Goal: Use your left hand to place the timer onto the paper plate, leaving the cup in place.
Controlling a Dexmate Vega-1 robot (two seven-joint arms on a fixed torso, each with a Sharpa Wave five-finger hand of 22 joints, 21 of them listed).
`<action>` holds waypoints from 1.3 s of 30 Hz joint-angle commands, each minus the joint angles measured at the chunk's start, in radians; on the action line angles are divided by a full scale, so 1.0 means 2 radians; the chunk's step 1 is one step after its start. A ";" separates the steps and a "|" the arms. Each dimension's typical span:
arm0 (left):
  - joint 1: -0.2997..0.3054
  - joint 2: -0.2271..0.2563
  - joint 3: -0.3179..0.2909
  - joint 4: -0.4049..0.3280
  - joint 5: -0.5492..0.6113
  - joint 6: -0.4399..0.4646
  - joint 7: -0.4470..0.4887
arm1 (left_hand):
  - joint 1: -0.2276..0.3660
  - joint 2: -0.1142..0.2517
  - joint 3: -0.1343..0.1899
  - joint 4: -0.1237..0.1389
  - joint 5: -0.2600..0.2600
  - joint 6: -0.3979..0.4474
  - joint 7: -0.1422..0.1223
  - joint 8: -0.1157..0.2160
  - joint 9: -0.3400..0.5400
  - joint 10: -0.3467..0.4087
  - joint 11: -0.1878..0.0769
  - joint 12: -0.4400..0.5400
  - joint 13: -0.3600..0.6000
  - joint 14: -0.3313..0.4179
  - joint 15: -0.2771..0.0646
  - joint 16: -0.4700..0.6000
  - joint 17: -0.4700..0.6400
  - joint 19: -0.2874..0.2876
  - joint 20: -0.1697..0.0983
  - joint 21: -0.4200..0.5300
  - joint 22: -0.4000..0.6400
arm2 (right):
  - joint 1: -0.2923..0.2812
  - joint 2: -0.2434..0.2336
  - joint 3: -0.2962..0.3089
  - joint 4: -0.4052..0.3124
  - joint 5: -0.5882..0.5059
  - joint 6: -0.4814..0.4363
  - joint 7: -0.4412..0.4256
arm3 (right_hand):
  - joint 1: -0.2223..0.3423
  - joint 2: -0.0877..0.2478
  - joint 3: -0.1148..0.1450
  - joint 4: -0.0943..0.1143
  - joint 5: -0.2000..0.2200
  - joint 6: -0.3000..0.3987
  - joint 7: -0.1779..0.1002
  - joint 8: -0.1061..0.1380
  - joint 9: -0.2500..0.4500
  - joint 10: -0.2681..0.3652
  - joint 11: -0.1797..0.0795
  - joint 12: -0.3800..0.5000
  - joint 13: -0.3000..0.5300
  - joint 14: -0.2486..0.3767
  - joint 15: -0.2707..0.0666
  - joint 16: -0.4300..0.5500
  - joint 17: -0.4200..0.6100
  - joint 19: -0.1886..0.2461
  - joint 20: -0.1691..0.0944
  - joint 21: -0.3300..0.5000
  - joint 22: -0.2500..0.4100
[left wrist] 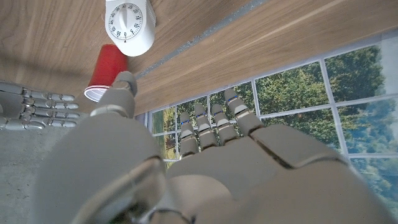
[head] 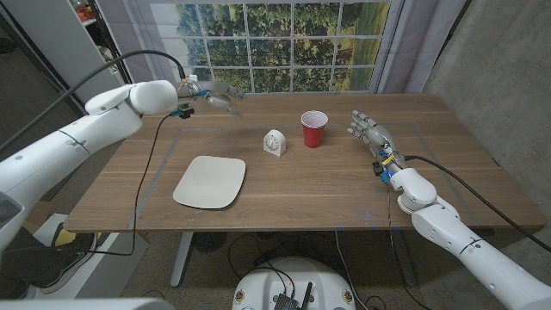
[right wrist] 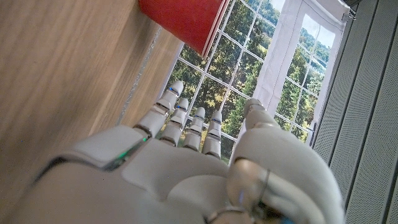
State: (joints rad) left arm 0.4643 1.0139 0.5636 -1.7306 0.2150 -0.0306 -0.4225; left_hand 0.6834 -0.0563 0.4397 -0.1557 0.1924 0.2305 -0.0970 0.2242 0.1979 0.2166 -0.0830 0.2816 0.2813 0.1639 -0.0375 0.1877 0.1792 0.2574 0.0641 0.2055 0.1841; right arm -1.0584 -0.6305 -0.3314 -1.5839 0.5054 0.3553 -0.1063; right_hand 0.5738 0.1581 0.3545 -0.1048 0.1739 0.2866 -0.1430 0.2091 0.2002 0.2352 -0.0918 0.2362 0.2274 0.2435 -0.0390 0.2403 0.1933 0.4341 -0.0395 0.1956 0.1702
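Trouble would come mostly from the red cup [head: 314, 129], my landmark; the timer [head: 275, 143] stands just beside it, on the plate side, so a wide sweep of my left hand [head: 211, 95] could tip the cup; that hand hangs far from the cup near the table's back edge, fingers apart, holding nothing; the paper plate [head: 210, 182] lies further from the cup, toward me; my right hand [head: 372, 133] waits on the cup's other side, fingers spread, empty; the timer's dial numerals are readable in my left wrist view.

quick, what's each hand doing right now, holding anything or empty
Left hand: open, holding nothing, raised above the table's far side.
Right hand: open, holding nothing, beside the cup.
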 commanded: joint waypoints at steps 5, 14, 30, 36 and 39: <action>-0.117 -0.050 0.067 0.013 0.110 -0.046 -0.150 | 0.009 -0.002 -0.006 0.000 0.004 0.004 -0.010 -0.001 0.002 0.006 -0.004 0.006 0.004 0.000 -0.008 0.003 0.002 -0.007 -0.002 -0.002 0.001 | -0.007 -0.004 0.008 -0.001 0.013 0.020 0.023 | 0.002 0.003 -0.002 -0.003 0.001 -0.002 -0.003 0.000 0.001 -0.001 0.000 -0.003 0.002 -0.002 -0.055 -0.001 0.002 -0.002 0.005 -0.001 0.001; -0.144 -0.080 0.097 0.021 0.173 -0.057 -0.187 | 0.013 -0.005 -0.012 0.001 0.006 0.001 -0.015 -0.003 0.002 0.004 -0.005 0.005 0.006 -0.004 -0.008 0.002 0.002 -0.010 -0.001 -0.003 0.001 | -0.022 -0.005 0.015 -0.010 0.015 0.026 0.018 | 0.001 0.003 -0.004 -0.002 0.001 -0.002 -0.004 -0.001 0.001 -0.002 0.008 -0.004 0.002 -0.005 -0.052 -0.002 0.003 -0.005 0.011 -0.002 0.001; -0.174 -0.140 0.136 0.087 0.230 -0.102 -0.170 | 0.020 -0.004 -0.021 0.006 0.009 -0.017 -0.030 -0.011 0.002 -0.010 -0.008 -0.002 0.008 -0.018 -0.004 0.000 0.002 -0.015 0.001 -0.002 0.001 | -0.048 0.000 0.023 -0.028 0.007 0.033 -0.007 | -0.001 0.004 -0.006 -0.001 0.001 0.002 -0.007 0.000 0.001 0.001 0.012 -0.005 0.002 -0.004 -0.048 -0.001 0.004 -0.005 0.013 -0.002 0.001; -0.181 -0.154 0.148 0.112 0.234 -0.112 -0.165 | 0.023 -0.002 -0.024 0.007 0.009 -0.013 -0.028 -0.009 0.002 -0.005 -0.007 0.000 0.008 -0.016 -0.006 0.002 0.002 -0.014 0.000 -0.001 0.002 | -0.052 0.002 0.025 -0.029 0.003 0.037 -0.010 | -0.001 0.005 -0.006 0.000 0.001 0.006 -0.010 0.001 0.001 0.002 0.013 -0.005 0.002 -0.004 -0.047 -0.001 0.004 -0.006 0.014 -0.001 0.001; -0.183 -0.158 0.153 0.119 0.234 -0.116 -0.167 | 0.024 -0.002 -0.026 0.007 0.009 -0.011 -0.027 -0.008 0.002 -0.001 -0.007 0.001 0.009 -0.010 -0.009 0.005 0.003 -0.011 -0.002 0.001 0.002 | -0.054 0.005 0.025 -0.029 0.001 0.040 -0.013 | -0.001 0.005 -0.007 -0.001 0.001 0.008 -0.012 0.002 0.001 0.002 0.012 -0.005 0.002 -0.004 -0.046 -0.001 0.005 -0.006 0.015 -0.002 0.001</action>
State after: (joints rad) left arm 0.1262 0.7494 0.8262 -1.5660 0.6563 -0.2249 -0.7644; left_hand 0.7137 -0.0603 0.3944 -0.1409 0.2039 0.1998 -0.1548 0.2013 0.1976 0.2047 -0.0969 0.2808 0.2951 0.1319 -0.0408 0.1883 0.1791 0.2288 0.0678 0.1977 0.1839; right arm -1.1482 -0.6313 -0.2876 -1.6354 0.5207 0.4189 -0.1126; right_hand 0.5685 0.1635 0.3445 -0.1087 0.1739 0.2936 -0.1574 0.2091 0.2003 0.2391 -0.0730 0.2292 0.2276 0.2398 -0.0354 0.2362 0.1978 0.4218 -0.0161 0.1917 0.1700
